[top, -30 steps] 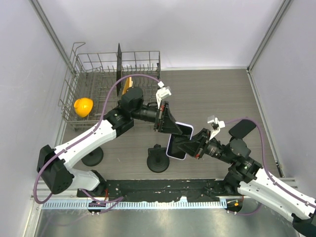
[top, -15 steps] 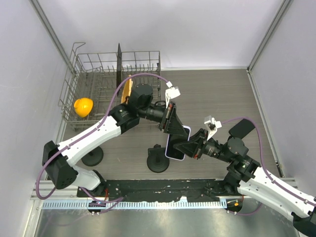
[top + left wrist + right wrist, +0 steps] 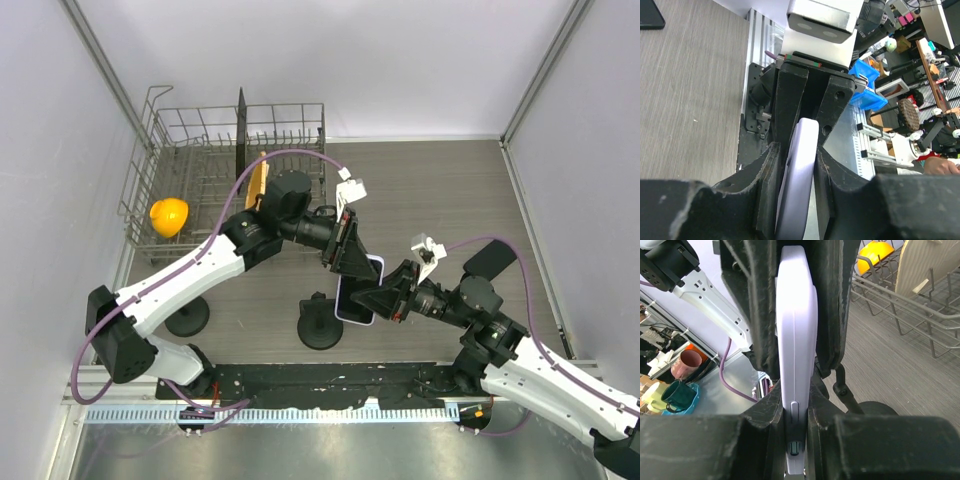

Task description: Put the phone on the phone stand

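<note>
We hold the phone point(image 3: 355, 301) up off the bench point(image 3: 450, 190), just right of the stand point(image 3: 320, 327), right gripper point(image 3: 378, 297) clamped on its edge, left gripper point(image 3: 352, 267) straddling its top, whether gripping we cannot tell

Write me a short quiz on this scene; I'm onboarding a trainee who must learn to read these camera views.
1. True or false: the phone is not yet seated on the phone stand.
2. What sits between the jaws of both the left gripper and the right gripper?
3. The yellow object lies: A in the wire rack; B on the phone stand; C in the right gripper.
Key: 1 true; 2 the phone; 3 A.
</note>
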